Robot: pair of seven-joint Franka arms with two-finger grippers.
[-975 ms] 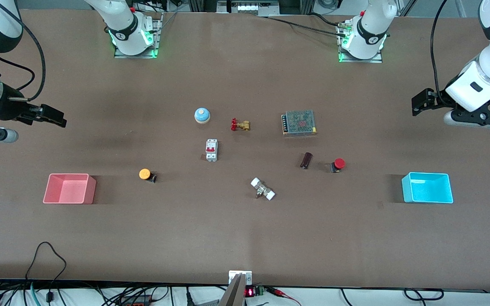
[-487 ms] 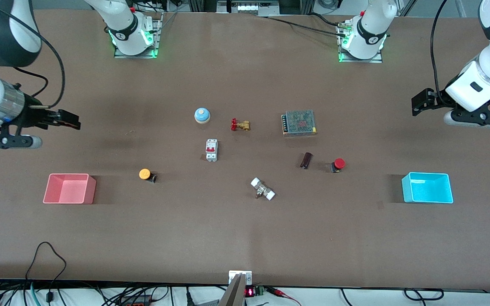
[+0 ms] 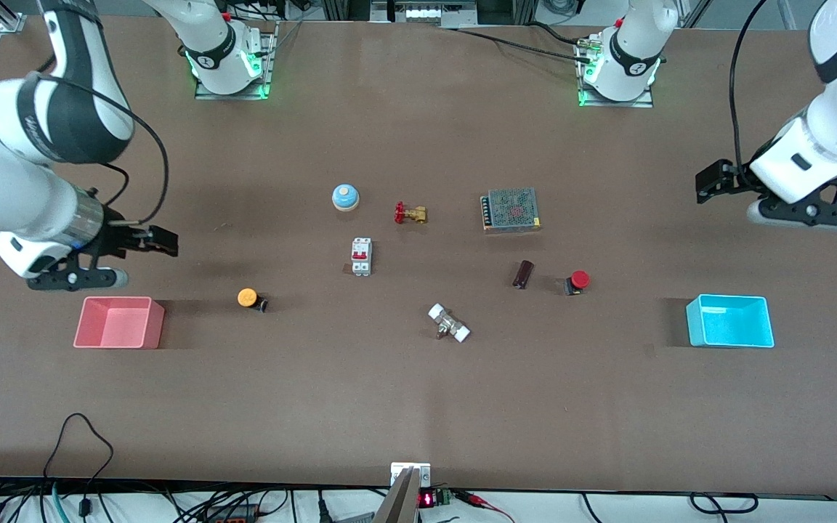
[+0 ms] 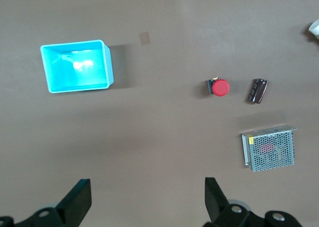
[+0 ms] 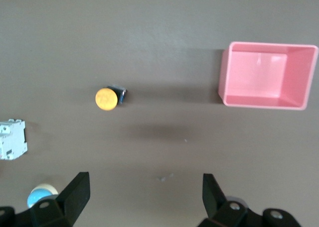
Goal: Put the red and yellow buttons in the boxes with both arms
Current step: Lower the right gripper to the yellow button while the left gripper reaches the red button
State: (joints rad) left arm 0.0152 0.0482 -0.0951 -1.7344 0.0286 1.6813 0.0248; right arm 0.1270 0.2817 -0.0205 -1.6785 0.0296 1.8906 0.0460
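The yellow button stands upright beside the empty pink box. The red button lies between a dark cylinder and the empty cyan box. My right gripper hangs open over bare table by the pink box, holding nothing. At the left arm's end, my left gripper is open and empty over bare table between the cyan box and a mesh unit.
In the table's middle stand a blue dome bell, a brass valve with a red handle, a white circuit breaker, a metal mesh unit, a dark cylinder and a white-ended fitting.
My right arm has swung in from the table's end toward the pink box and the yellow button. My left arm has shifted slightly. Both grippers stay open.
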